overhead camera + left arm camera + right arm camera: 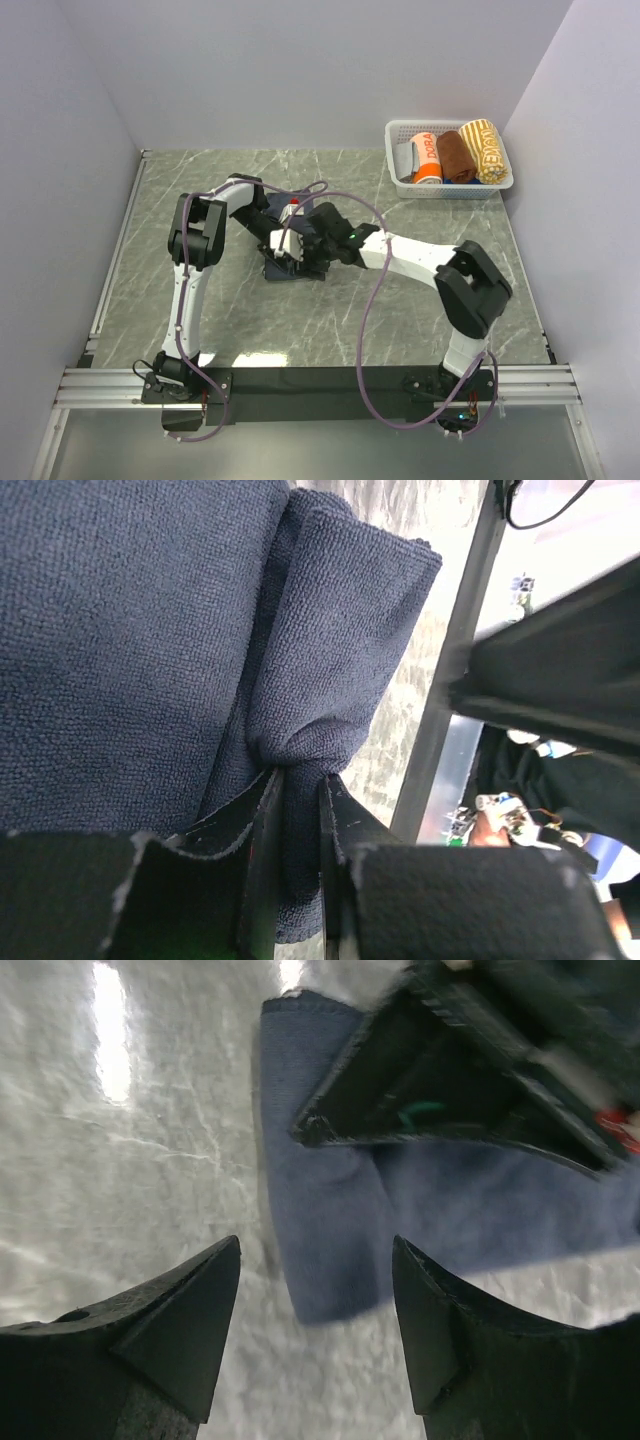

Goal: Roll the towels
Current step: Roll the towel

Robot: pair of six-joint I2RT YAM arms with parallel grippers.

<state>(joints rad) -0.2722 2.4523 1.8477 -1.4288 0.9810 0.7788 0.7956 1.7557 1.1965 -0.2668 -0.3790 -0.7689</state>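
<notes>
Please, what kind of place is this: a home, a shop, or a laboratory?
Probably a robot test booth, perhaps in a laboratory: plain white walls around a marble-look table, and left arm and right arm bolted to a metal rail.

You had a white lattice basket (450, 192) at two o'clock on the grey marbled table (330, 320), three rolled cloths (456, 157) inside it.

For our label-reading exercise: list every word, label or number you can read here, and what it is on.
"DORA": on the white and orange rolled towel in the basket.
Letters on the yellow rolled towel: too small to read.
Blue towel: no writing seen.
</notes>
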